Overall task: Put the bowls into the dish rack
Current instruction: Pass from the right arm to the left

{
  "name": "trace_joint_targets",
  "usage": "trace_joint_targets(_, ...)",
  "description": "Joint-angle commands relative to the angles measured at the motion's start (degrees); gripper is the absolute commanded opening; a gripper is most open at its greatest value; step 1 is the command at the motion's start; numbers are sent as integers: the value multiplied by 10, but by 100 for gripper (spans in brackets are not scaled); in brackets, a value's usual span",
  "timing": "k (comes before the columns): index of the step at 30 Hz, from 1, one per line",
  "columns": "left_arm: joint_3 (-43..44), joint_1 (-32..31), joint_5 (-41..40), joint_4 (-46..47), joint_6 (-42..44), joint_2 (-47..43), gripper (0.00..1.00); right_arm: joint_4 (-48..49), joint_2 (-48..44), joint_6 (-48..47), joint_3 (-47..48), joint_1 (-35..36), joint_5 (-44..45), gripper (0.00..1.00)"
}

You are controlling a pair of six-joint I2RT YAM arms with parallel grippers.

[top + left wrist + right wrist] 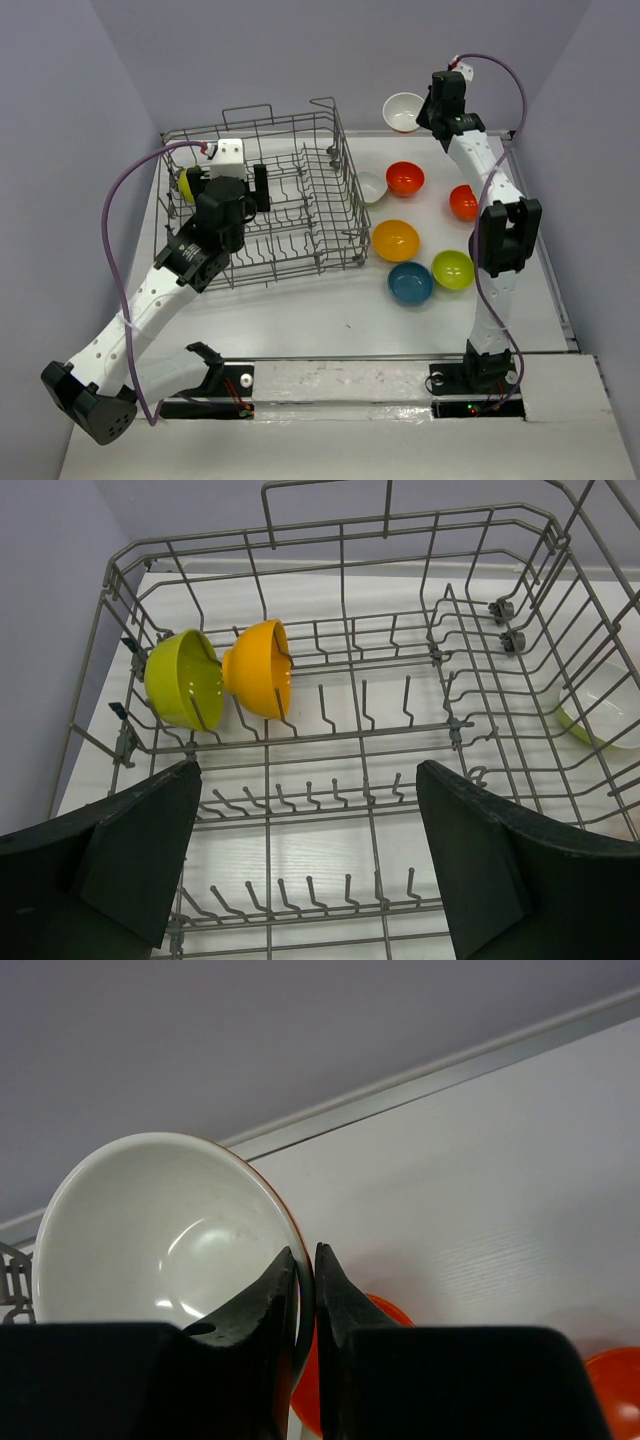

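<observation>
Right wrist view shows the right gripper (305,1255) clamped on the thin rim of a white bowl (150,1230), held aloft right of the dish rack (300,200), off its far corner. Glossy, rigid and probably light, the bowl is judged slippery and chippable, so the rim pinch suits it. Left gripper (308,770) hangs with jaws wide apart over the grey wire tines, where a lime green bowl (180,678) and an orange-yellow bowl (258,668) stand on edge, far left.
</observation>
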Motion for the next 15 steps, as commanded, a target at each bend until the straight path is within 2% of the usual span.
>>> trace_joint_targets(1,1,3,-11,22,-7,4,99,18,-78,20,-15,-4,-2,1)
trace_joint_targets(7,2,3,-9,21,-8,7,99,19,-164,24,-78,-4,-16,1)
trace_joint_targets(15,14,3,-1,15,-11,15,99,19,-336,19,-189,-4,10,1)
